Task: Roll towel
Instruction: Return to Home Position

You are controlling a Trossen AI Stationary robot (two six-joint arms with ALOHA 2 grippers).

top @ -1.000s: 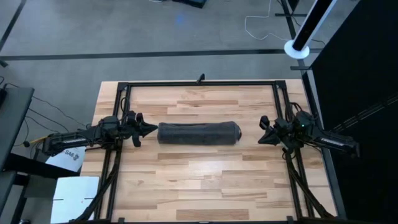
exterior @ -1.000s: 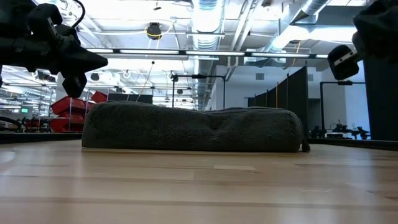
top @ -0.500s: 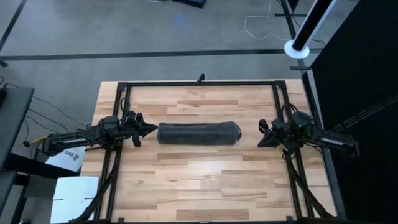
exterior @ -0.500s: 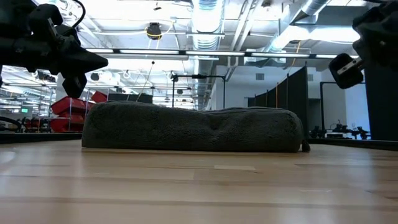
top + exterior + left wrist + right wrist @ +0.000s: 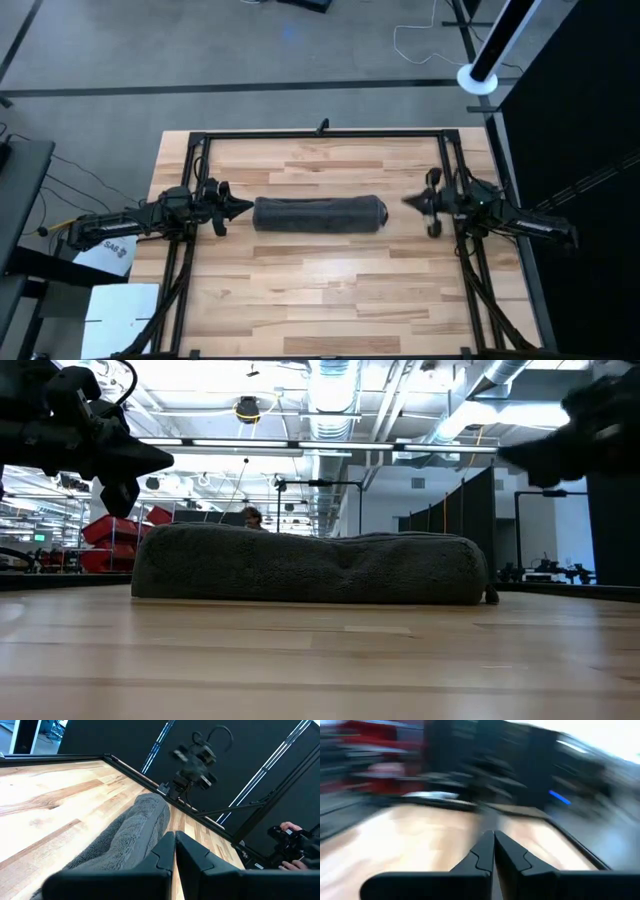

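Since a second ago the right pincer (image 5: 410,201) has swung round near one end of the towel (image 5: 319,214), its fingers pressed together on nothing. The left pincer (image 5: 243,208), likewise closed and empty, sits just beside the other end. The towel lies rolled mid-desk (image 5: 330,290) between them. A good retreat pulls each arm straight away, so no finger snags the roll. The right wrist view is smeared, and the tag cannot be made out.
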